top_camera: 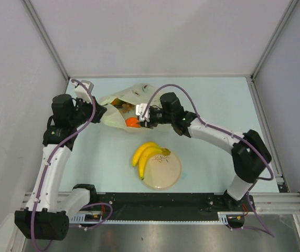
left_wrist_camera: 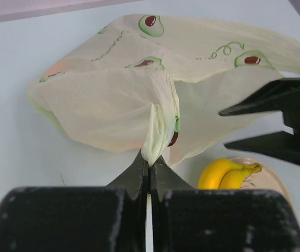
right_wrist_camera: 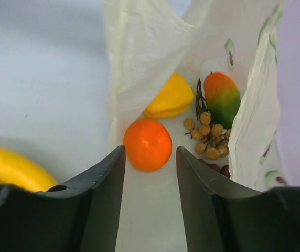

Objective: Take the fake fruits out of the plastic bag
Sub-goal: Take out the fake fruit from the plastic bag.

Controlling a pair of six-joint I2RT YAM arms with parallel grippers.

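Several fake fruits lie inside the plastic bag [left_wrist_camera: 113, 105] at the table's far side: orange [right_wrist_camera: 147, 143] nearest the mouth, with lemon-like fruit [right_wrist_camera: 171, 97], mango [right_wrist_camera: 222, 98] and brown cluster [right_wrist_camera: 209, 137] deeper. The left gripper [left_wrist_camera: 149, 160] pinches a fold of the bag. The right gripper [right_wrist_camera: 150, 151] is partly open at the mouth, holding nothing. The banana bunch [top_camera: 147, 155] lies on the plate [top_camera: 168, 177].

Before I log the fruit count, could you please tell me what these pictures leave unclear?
Grapes: right wrist view, only a dark sliver shows, behind the brown cluster and the plastic bag fold.
Banana bunch: right wrist view, cut by the left edge.
Bag contents: left wrist view, hidden by its film, pinched in the left claw.
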